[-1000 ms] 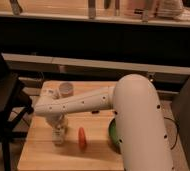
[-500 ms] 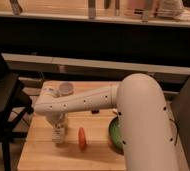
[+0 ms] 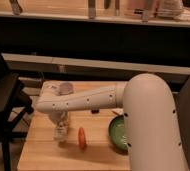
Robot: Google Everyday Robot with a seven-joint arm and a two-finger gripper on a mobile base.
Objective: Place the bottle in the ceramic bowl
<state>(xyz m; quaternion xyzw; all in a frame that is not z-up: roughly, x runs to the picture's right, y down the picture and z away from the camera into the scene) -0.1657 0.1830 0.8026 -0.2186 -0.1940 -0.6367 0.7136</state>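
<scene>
Gripper [image 3: 61, 125] down low at the left of the pale wooden surface [image 3: 43, 150], right over the small pale plastic bottle [image 3: 61, 131], probably for a top grab. Can't tell jaw state. Dark green ceramic bowl [image 3: 117, 134] waiting off right, past an orange carrot-like stick [image 3: 82, 138].

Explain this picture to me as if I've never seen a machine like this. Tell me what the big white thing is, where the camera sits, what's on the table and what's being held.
The big white shape is a robot arm, seen by a single camera from behind and above it. It reaches left across a wooden table. At its tip hangs the gripper, a two-finger claw, low over the table's left side, right at a small pale bottle. Whether it grips the bottle is unclear. Beside it lies an orange stick. Further right a green ceramic bowl is half hidden by the arm. A dark chair stands left.
</scene>
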